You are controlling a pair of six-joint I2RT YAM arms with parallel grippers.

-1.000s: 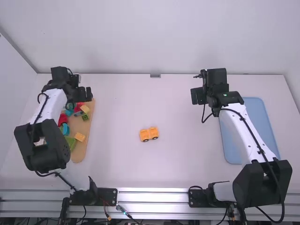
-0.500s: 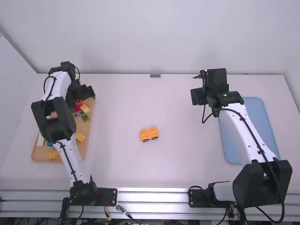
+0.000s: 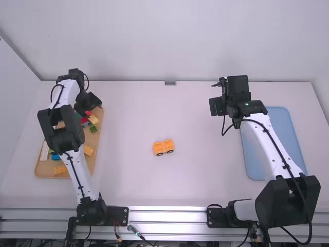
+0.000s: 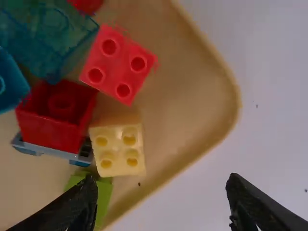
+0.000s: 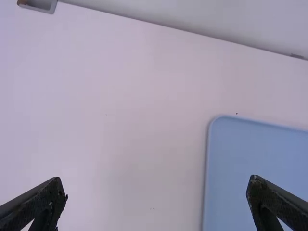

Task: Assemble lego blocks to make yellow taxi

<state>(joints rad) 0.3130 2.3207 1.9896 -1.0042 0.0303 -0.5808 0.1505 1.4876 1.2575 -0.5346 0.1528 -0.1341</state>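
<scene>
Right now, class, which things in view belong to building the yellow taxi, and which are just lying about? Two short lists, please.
Likely part of the job:
orange-yellow block car
pale yellow block
tan tray holding the blocks
left gripper, fingers open

Probably just lying about:
bright red block
green block
blue tray, though its role is unclear

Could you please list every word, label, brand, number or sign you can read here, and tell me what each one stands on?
There are none that I can read: not on the yellow-orange toy car, the blocks, the tan tray or the blue tray. Any marking on the block studs would be too small to make out.
</scene>
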